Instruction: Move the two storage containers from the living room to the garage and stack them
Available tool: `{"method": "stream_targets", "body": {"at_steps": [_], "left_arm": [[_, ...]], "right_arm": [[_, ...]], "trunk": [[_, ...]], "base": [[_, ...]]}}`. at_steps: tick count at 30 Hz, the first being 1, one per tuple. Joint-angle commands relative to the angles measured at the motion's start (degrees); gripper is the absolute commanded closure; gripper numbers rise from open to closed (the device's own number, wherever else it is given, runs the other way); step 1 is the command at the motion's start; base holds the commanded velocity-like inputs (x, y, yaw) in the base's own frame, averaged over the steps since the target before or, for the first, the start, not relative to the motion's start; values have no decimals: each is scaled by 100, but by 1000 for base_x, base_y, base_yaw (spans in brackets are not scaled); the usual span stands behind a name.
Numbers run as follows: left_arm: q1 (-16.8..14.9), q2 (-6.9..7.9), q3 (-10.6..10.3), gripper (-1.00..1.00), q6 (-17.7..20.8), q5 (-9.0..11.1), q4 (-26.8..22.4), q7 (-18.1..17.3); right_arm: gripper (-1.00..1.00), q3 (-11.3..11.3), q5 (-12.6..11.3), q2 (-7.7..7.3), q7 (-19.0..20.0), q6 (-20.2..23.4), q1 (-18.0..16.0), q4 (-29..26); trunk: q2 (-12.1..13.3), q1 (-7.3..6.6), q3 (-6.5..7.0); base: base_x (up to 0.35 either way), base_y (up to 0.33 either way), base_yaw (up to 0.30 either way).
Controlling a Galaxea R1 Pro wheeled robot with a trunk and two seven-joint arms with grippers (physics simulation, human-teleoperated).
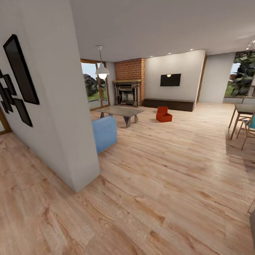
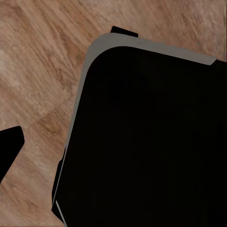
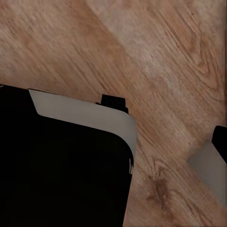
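Orange-red storage containers [image 1: 164, 114] sit far ahead, slightly right, near the dark bench [image 1: 168, 104] on plank flooring [image 1: 153, 186]. Neither arm nearer; gripper opening undeterminable, nothing visibly held.

Both wrists down, over base.
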Motion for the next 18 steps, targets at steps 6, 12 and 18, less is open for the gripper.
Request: {"method": "stream_targets", "body": {"at_steps": [6, 12, 18], "left_arm": [[-2, -1, 30, -100, -19, 6, -4, 4], [-2, -1, 30, -100, -19, 6, -4, 4], [-2, -1, 30, -100, -19, 6, -6, 4]], "right_arm": [[-100, 48, -45, 1, 0, -30, -8, 17], [-100, 48, -45, 1, 2, -30, -8, 17], [-100, 48, -45, 1, 3, -28, -8, 17]], "trunk": [[-3, 3, -6], [-3, 3, -6], [-3, 3, -6]], "base": [[323, 0, -285], [323, 0, -286], [323, 0, -286]]}}
